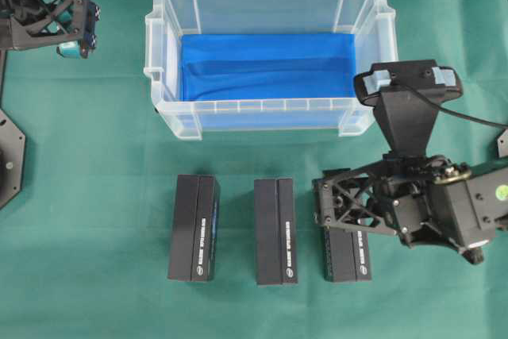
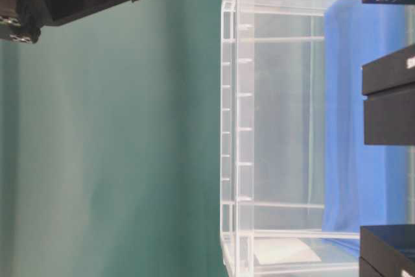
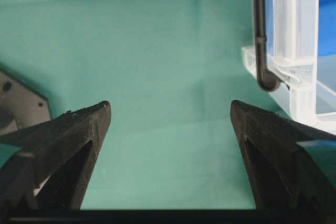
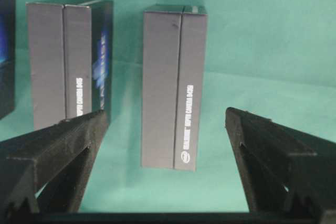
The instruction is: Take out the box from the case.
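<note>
Three dark boxes stand in a row on the green cloth (image 1: 95, 156) in front of the case (image 1: 171, 109) — none of them is inside it. In the overhead view the left box (image 1: 194, 228) and the middle box (image 1: 275, 232) lie fully in sight, each with white lettering along one long side, while the right box (image 1: 349, 256) is partly covered by the right arm above it. The case itself is a clear plastic bin with a ribbed rim and side handles; it sits at the top middle of the cloth, and only the blue lining (image 1: 266, 65) shows at its bottom.

The right gripper (image 1: 321, 202) hangs over the end of the right box nearer the case, jaws spread wide apart with nothing between them. Its wrist camera looks down on that box (image 4: 173, 85) framed in the gap between the two black fingers (image 4: 63, 140), and the middle box (image 4: 65, 59) stands just beside it to the left in that view.

The left gripper (image 1: 87, 25) is well apart from all of this, at the top left corner of the overhead view. Its jaws are also wide apart and empty — the left wrist view shows bare green cloth between the fingers (image 3: 79, 129), with a corner of the case (image 3: 294, 72) off to the right.
</note>
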You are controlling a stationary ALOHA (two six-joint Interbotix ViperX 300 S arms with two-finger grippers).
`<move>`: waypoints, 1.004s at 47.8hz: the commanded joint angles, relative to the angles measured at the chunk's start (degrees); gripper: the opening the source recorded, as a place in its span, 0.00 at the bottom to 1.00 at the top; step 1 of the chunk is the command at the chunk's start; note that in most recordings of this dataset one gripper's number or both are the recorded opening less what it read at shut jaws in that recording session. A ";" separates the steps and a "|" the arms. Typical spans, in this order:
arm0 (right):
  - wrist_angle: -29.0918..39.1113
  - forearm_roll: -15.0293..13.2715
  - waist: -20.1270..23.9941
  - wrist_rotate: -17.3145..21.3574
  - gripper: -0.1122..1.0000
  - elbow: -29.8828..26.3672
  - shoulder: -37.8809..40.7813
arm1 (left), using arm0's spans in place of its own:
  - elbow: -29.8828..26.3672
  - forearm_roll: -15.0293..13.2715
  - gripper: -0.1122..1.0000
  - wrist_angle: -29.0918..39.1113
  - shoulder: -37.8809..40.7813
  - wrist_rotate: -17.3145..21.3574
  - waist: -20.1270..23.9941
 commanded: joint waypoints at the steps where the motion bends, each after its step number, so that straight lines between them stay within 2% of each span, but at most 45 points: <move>1: 0.18 -0.26 0.00 -0.09 0.93 -0.62 -1.85 | -0.70 0.09 0.95 -0.18 -0.26 0.00 0.09; 10: 0.26 0.35 0.35 0.44 0.93 2.55 -4.39 | -0.62 0.09 0.95 0.00 -0.35 0.00 0.09; 31: 0.53 1.41 2.20 2.02 0.93 16.00 -18.19 | 0.09 0.09 0.95 0.18 -0.97 -0.26 0.00; 48: 2.37 0.97 2.90 1.32 0.93 19.42 -23.82 | 0.88 0.09 0.95 0.26 -1.76 -0.26 0.09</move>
